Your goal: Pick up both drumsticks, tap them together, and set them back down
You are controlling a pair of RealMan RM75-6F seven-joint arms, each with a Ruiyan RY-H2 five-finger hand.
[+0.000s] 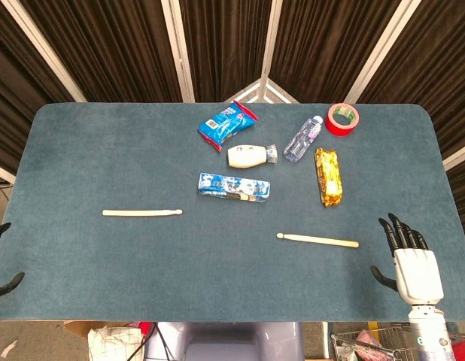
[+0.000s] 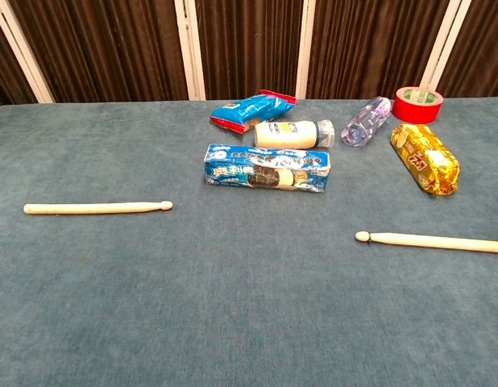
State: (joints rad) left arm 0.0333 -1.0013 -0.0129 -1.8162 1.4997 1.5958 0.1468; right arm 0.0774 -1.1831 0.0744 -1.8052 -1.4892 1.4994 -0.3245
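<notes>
Two pale wooden drumsticks lie flat on the blue table [image 1: 82, 165]. The left drumstick [image 1: 142, 213] [image 2: 97, 208] points its tip to the right. The right drumstick [image 1: 317, 240] [image 2: 433, 240] points its tip to the left. My right hand [image 1: 409, 259] hovers at the table's front right, just right of the right drumstick's butt end, fingers spread and holding nothing. Only dark fingertips of my left hand [image 1: 1, 259] show at the left edge of the head view, apart and holding nothing. The chest view shows neither hand.
Behind the drumsticks lie a blue cookie box [image 1: 235, 187] [image 2: 267, 167], a white bottle [image 1: 251, 156], a blue snack bag [image 1: 227, 125], a clear water bottle [image 1: 303, 138], a gold packet [image 1: 329, 176] and a red tape roll [image 1: 342, 118]. Dark curtains hang behind the table.
</notes>
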